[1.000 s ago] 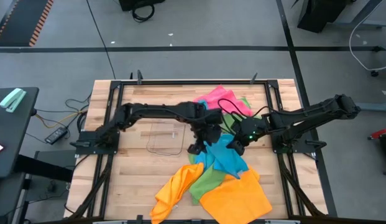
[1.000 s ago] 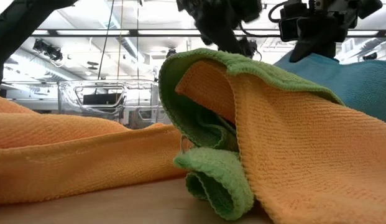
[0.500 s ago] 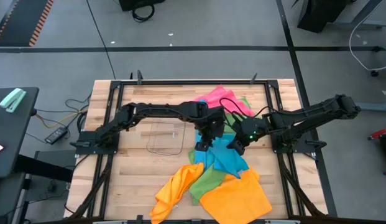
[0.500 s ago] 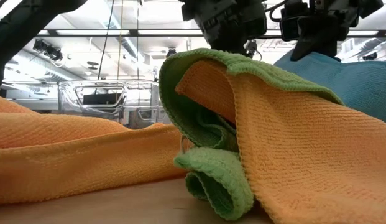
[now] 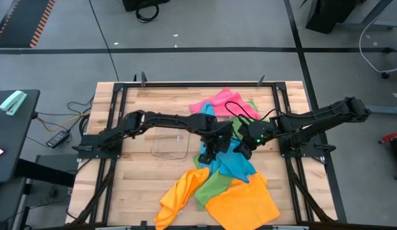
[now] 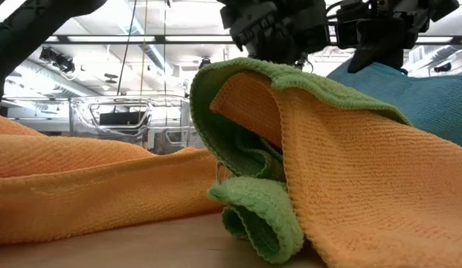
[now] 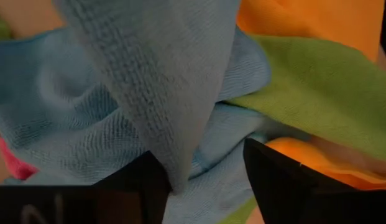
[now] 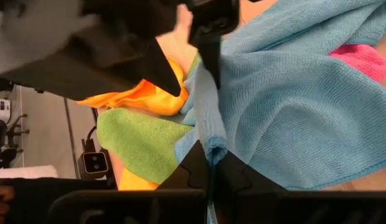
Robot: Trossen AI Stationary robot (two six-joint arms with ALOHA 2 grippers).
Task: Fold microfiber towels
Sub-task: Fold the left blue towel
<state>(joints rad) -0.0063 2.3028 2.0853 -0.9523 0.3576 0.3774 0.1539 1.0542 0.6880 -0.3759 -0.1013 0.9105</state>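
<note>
A sky-blue towel [image 5: 235, 163] lies in the middle of a heap, partly over a green towel [image 5: 216, 185] and two orange ones [image 5: 244, 204]. A pink towel [image 5: 220, 102] lies toward the far edge. My right gripper [image 8: 211, 158] is shut on the blue towel and holds up a ridge of it. My left gripper [image 7: 199, 152] hangs open just to the left. Its fingers stand on either side of that raised blue ridge [image 7: 161, 93]. My right gripper pinches a narrow fold of the blue towel [image 8: 211, 140] between its two fingers, slanting down from the table's right side. The fold is lifted and the rest of the towel lies spread on the heap. My left gripper straddles the ridge; I cannot tell whether a finger [image 7: 146, 180] touches it.
A small clear plastic tray [image 5: 171, 142] stands on the wood left of the heap. In the low view the orange [image 6: 350, 193] and green [image 6: 260, 216] towels fill the near foreground. A black frame [image 5: 185, 83] runs round the table.
My left gripper has sunk toward the blue towel, so that the raised ridge now stands between its fingers. My right gripper and the towels have kept still.
</note>
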